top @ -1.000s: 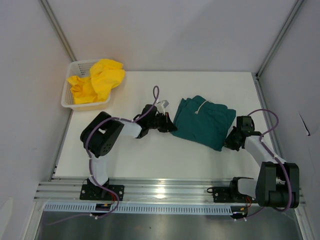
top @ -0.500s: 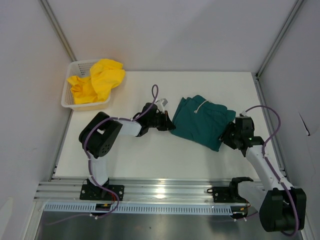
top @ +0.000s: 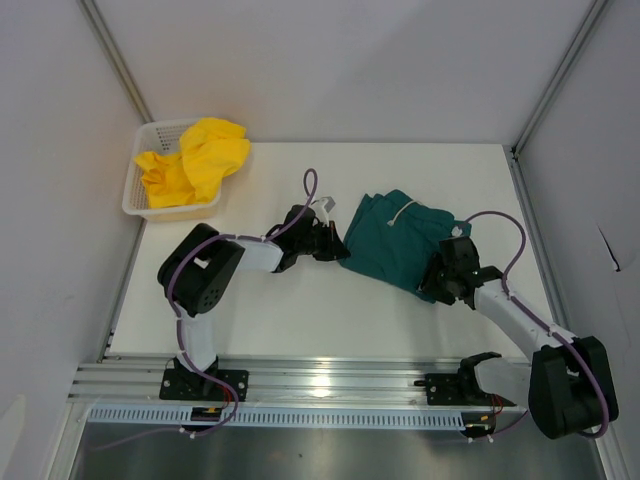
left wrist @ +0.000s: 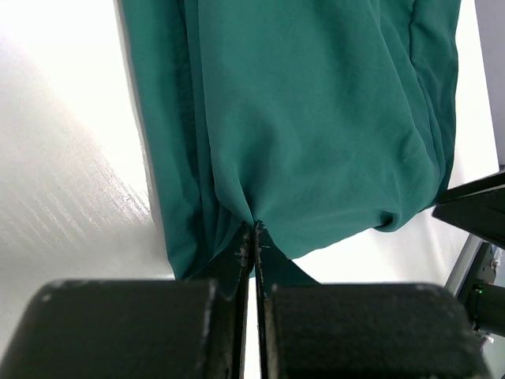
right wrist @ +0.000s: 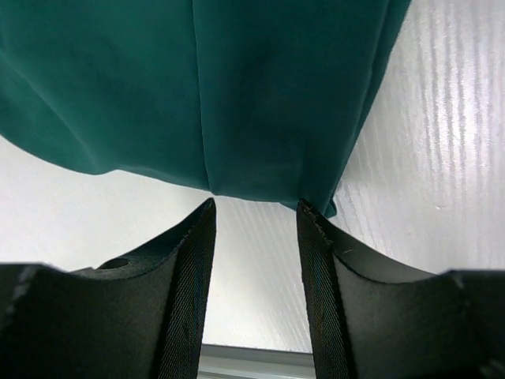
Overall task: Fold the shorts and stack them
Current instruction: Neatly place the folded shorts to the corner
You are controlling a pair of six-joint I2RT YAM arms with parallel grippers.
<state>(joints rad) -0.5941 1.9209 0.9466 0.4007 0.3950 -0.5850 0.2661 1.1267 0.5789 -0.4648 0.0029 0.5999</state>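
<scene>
The dark teal-green shorts point(top: 405, 243) lie folded on the table, white drawstring point(top: 404, 213) on top. My left gripper point(top: 340, 249) is shut on their left edge; in the left wrist view the jaws point(left wrist: 254, 237) pinch a fold of the teal cloth point(left wrist: 316, 118). My right gripper point(top: 434, 283) is open at the shorts' near right corner; in the right wrist view the fingertips point(right wrist: 254, 207) stand just short of the cloth's hem point(right wrist: 237, 95), with bare table between them. The yellow shorts point(top: 200, 160) hang crumpled in and over the white basket point(top: 142, 205) at the back left.
The white table point(top: 300, 310) is ringed by grey walls, with aluminium posts at the back corners. A metal rail point(top: 330, 380) runs along the near edge by the arm bases.
My right gripper has swung left and forward from the right side to the shorts' near right corner. The left gripper keeps its hold and has barely moved.
</scene>
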